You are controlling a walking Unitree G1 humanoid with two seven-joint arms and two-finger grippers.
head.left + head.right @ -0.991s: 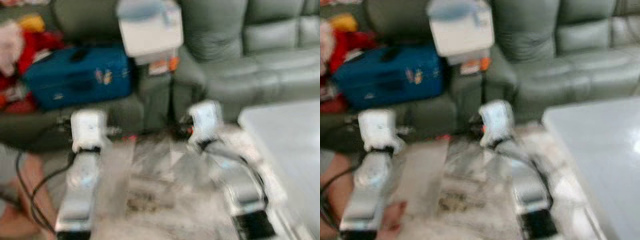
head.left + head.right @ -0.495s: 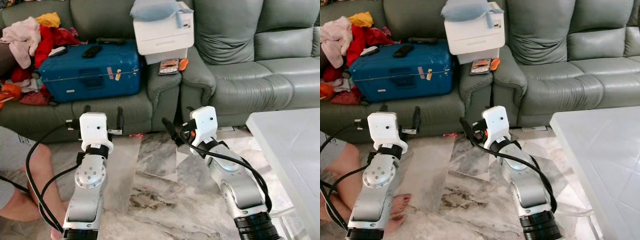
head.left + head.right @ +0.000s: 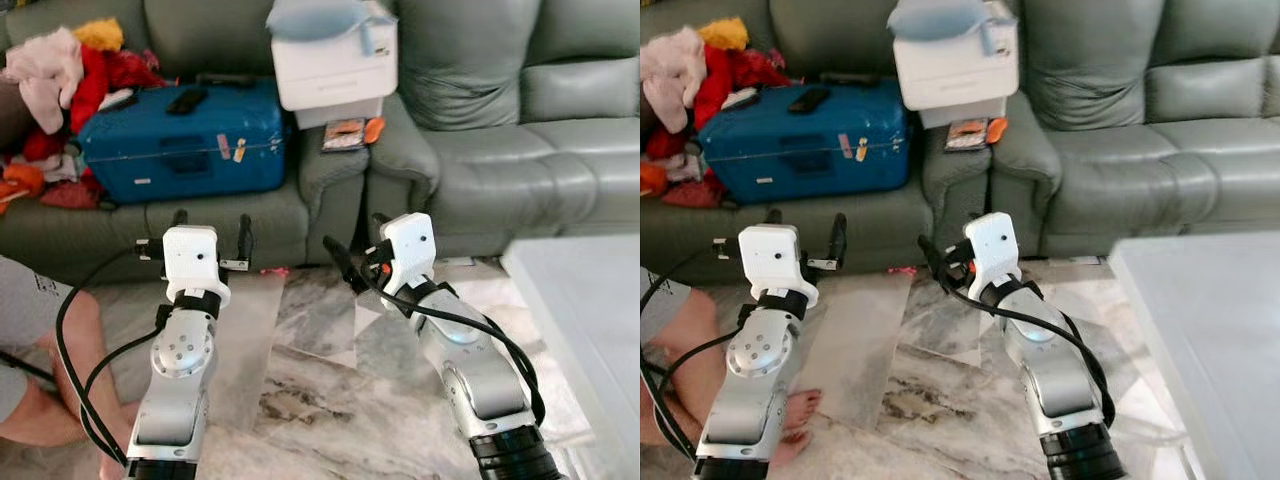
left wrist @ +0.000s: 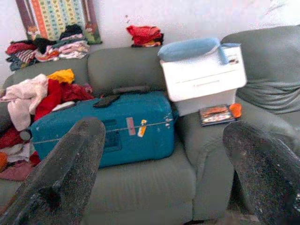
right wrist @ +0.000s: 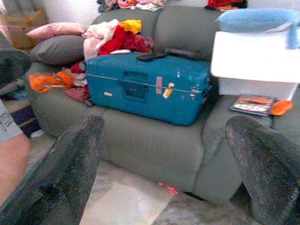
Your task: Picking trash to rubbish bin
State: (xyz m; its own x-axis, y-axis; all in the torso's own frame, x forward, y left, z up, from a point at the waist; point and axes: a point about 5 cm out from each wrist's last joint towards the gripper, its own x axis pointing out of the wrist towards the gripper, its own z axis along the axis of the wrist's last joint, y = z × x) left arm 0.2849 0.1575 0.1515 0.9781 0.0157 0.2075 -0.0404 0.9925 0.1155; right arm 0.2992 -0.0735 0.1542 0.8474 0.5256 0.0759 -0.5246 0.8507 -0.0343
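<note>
A small red scrap (image 3: pixel 272 271) lies on the marble floor at the foot of the grey sofa (image 3: pixel 470 170); the right wrist view shows this scrap (image 5: pixel 168 189) under the sofa's front edge. My left gripper (image 3: pixel 212 228) is held up in front of the sofa, open and with nothing in it, to the left of the scrap. My right gripper (image 3: pixel 357 242) is also open and holds nothing; it points left toward the sofa base, just right of the scrap. A flat printed packet (image 3: pixel 343 134) and an orange object (image 3: pixel 374 127) rest on the sofa armrest.
A blue suitcase (image 3: pixel 185 145) lies on the sofa seat beside a heap of clothes (image 3: pixel 60 75). A white box (image 3: pixel 335 65) with a blue cushion on top stands on the armrest. A white table (image 3: pixel 590 330) is at the right. A person's leg (image 3: pixel 50 370) is at the left.
The picture was blurred a second ago and is sharp now; the view has shifted slightly. Both arms keep the same raised pose with open fingers.
</note>
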